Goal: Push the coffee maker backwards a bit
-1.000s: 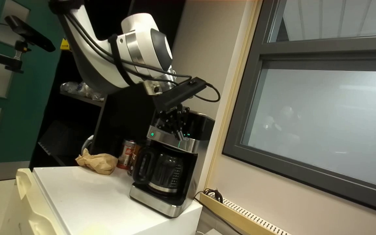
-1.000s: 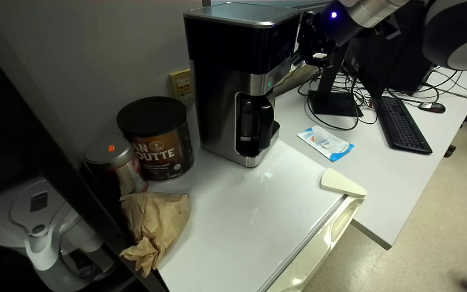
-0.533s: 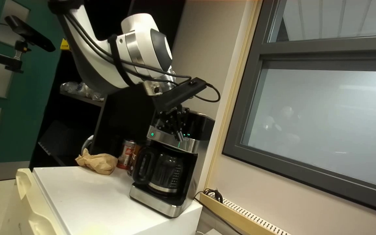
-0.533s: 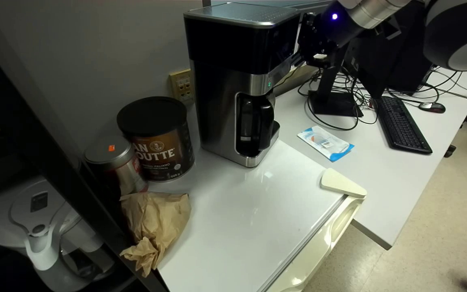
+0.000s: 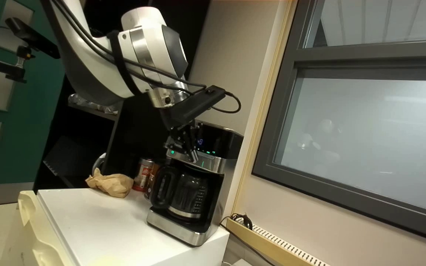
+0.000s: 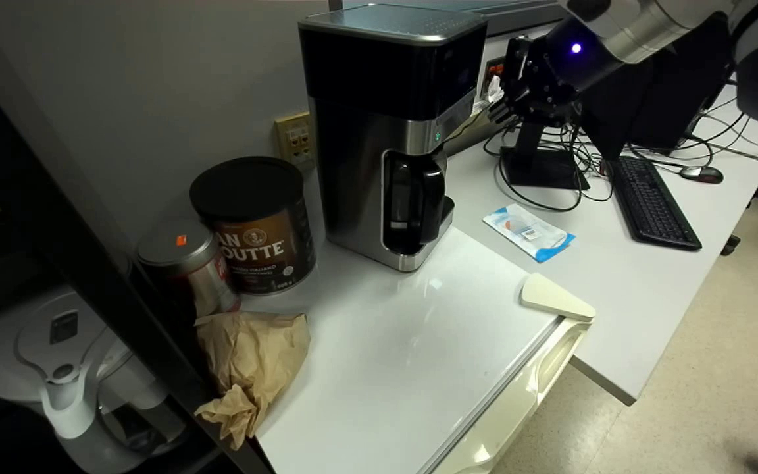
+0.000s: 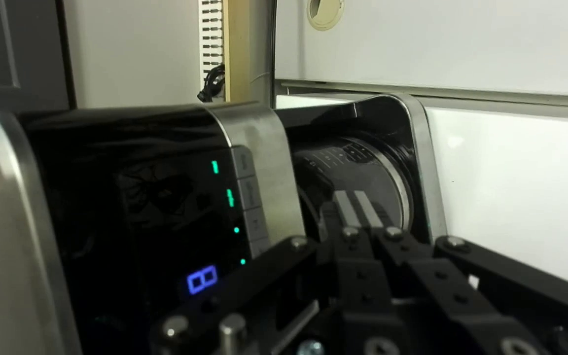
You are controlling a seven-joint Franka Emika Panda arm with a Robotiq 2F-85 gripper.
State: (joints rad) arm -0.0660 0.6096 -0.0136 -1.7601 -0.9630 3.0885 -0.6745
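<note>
The boxy black coffee maker (image 5: pixel 213 199) with a silver band and dark carafe stands upright on a white cabinet top. It also shows in an exterior view (image 6: pixel 359 158) and, tilted and close, in the wrist view (image 7: pixel 271 167). My gripper (image 5: pixel 193 156) is in front of the coffee maker's upper front, at about band height. In an exterior view my gripper (image 6: pixel 500 113) is separated from the machine by a visible gap. In the wrist view the fingertips (image 7: pixel 358 209) lie almost together with nothing between them, in front of the carafe.
A brown coffee tin (image 6: pixel 257 253), a small red can (image 6: pixel 195 276) and a crumpled paper bag (image 6: pixel 254 362) stand beside the coffee maker on the white cabinet top (image 6: pixel 379 355). A wall (image 6: pixel 175 85) is behind. A desk with a keyboard (image 6: pixel 652 204) and cables adjoins.
My gripper has drawn back from the coffee maker's front panel and moved slightly lower, opening a gap. The panel's blue display now shows. The coffee maker has not visibly moved.
</note>
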